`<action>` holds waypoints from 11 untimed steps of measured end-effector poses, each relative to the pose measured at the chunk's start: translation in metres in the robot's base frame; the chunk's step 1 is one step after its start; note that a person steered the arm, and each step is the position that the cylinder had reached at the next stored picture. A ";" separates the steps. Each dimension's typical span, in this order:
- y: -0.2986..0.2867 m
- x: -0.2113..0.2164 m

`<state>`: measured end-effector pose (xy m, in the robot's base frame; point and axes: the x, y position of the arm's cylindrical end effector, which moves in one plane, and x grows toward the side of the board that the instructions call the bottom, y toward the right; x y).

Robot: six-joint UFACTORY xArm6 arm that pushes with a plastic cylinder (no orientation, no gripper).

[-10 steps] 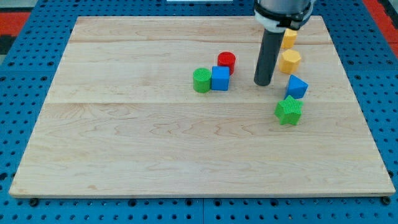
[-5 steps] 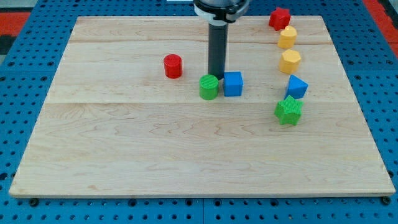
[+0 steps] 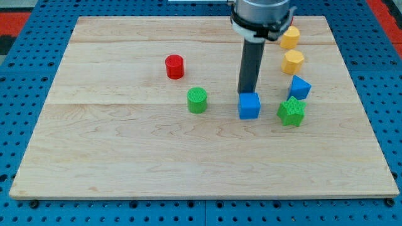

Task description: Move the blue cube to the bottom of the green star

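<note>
Just above the blue cube (image 3: pixel 249 106), my tip (image 3: pixel 247 93) touches it, left of the green star (image 3: pixel 291 112)

A pale wooden board (image 3: pixel 125 150), built from joined planks with seams running left to right, fills most of the view. It rests on a blue perforated base (image 3: pixel 19 94) with regular rows of holes. Red surface patches (image 3: pixel 12 19) occupy both top corners. Lighting is even.
</note>
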<state>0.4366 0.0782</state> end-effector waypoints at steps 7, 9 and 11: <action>0.018 0.049; 0.036 0.090; 0.029 0.051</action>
